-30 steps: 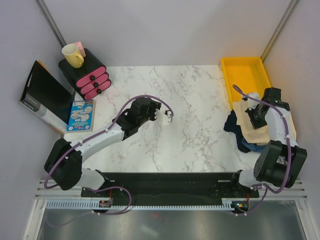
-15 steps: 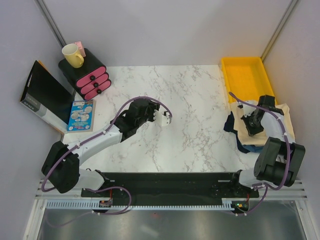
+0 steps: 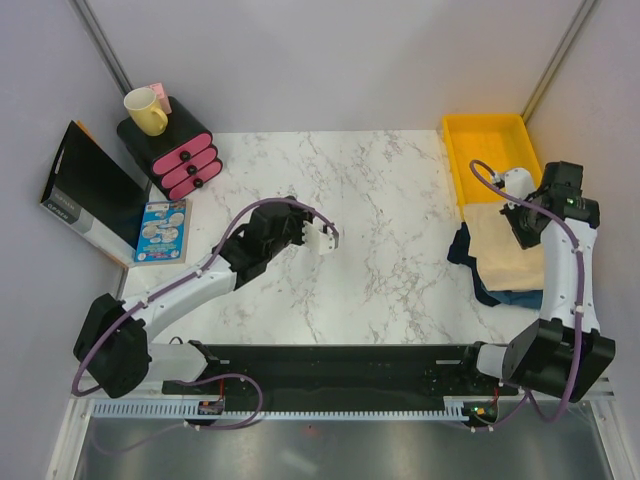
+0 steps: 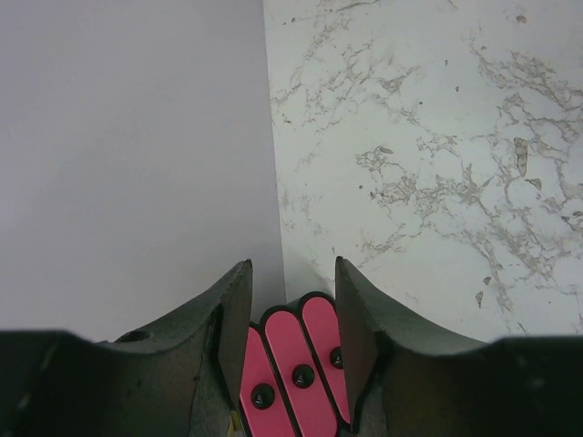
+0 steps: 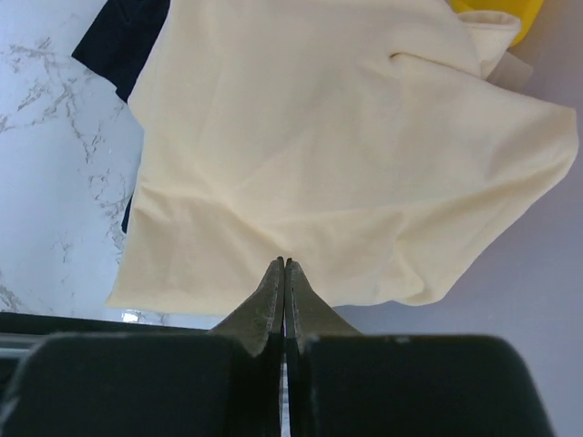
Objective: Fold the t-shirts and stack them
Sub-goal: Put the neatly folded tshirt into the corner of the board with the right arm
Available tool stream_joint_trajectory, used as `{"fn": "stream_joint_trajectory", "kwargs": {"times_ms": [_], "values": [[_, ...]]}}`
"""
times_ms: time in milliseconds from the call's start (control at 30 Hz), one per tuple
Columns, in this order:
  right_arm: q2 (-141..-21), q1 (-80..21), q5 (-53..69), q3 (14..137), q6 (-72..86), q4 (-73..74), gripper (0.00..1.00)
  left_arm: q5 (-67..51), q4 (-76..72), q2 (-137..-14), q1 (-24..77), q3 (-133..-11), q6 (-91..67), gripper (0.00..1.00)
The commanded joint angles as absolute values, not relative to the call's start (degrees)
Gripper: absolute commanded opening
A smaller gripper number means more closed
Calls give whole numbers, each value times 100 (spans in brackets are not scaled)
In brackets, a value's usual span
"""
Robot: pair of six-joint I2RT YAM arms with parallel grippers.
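Right gripper point(image 5: 284, 266) closed, empty above cream t-shirt point(image 5: 319, 146), 3 o'clock on marble table point(image 3: 390, 190). Left gripper point(image 4: 291, 266) open, over centre.

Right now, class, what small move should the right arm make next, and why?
Probably open and lower to grasp the cream t-shirt: the right gripper looks shut and empty above it, and the shirt lies draped over dark clothes beside the yellow tray.

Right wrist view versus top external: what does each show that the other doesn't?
Only the right wrist: up close, the right gripper shut and empty above the cream t-shirt. Only top external: the left gripper open above the marble table, plus the pink drawers and yellow mug. Both: the cream t-shirt lying over a dark garment, near the yellow tray.
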State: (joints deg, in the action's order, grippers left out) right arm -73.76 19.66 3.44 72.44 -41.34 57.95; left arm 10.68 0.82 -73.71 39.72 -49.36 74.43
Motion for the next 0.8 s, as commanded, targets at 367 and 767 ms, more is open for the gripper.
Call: {"fn": "stream_joint_trajectory", "kwargs": {"times_ms": [367, 767], "values": [[-7031, 2092, 158, 6170, -4280, 5818, 0, 1274, 202, -6979, 4008, -4737, 7357, 49], [-7338, 2680, 307, 5608, -4447, 5309, 0, 1248, 229, -7014, 3999, -4711, 7400, 49]]}}
